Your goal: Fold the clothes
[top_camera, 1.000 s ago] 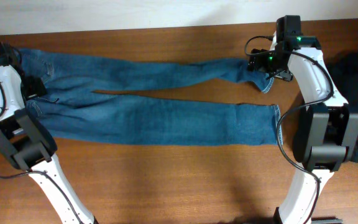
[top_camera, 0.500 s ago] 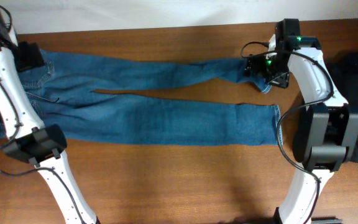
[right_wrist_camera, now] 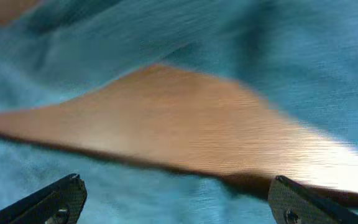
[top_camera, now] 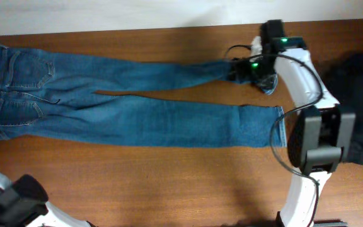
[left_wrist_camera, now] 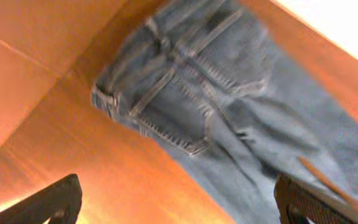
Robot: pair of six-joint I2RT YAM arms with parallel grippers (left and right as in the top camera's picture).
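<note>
Two garments here. The jeans [top_camera: 131,107] are spread flat along the surface [top_camera: 169,176], waistband way off to one end and both legs running toward the right fingers [right_wrist_camera: 48,202]. Those fingers are spread wide with nothing in them, sitting low over the cuff end of the far leg. In their wrist view (pretty blurry) it's denim on both sides, with a wedge of bare wood showing between the two fingers. The left fingers [left_wrist_camera: 48,202] are wide apart too and holding nothing. They hang above the waist end. The back pocket [left_wrist_camera: 235,59] and waistband lie out ahead of them, with bare wood nearer the tips. The black garment [top_camera: 358,94] is bunched up past the right arm [top_camera: 304,75], on the opposite side from the jeans and clear of both sets of fingers.
</note>
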